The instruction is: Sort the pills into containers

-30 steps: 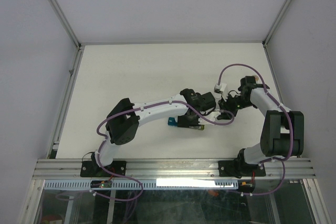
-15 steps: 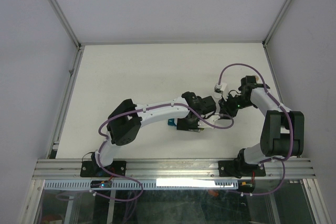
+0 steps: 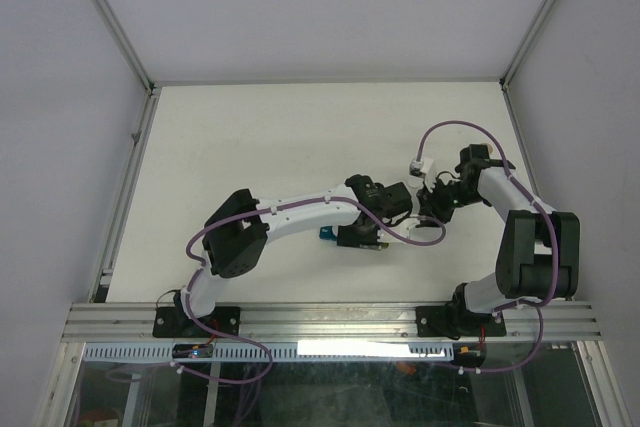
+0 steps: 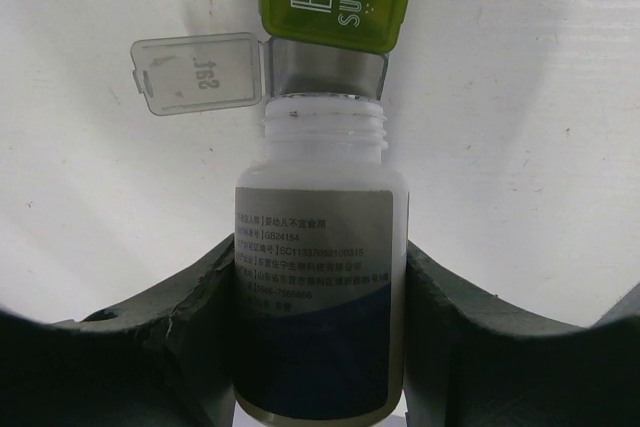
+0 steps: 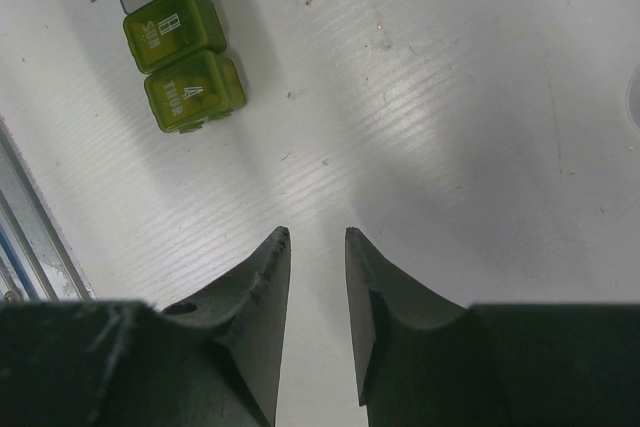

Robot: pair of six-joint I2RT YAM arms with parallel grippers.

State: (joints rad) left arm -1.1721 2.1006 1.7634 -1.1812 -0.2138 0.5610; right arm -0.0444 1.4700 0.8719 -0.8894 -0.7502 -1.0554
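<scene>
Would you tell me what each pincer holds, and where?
Left pincer grips the open white bottle by its labelled body; right pincer holds nothing.

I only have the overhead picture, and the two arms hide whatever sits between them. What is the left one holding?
Observer: The left gripper is clamped on a white bottle with its cap off.
Operator: Where does its mouth point?
Observer: At a grey compartment whose clear lid is flipped open.
Operator: And the right arm?
Observer: The right gripper holds nothing; its jaws stand slightly apart over the table.
</scene>
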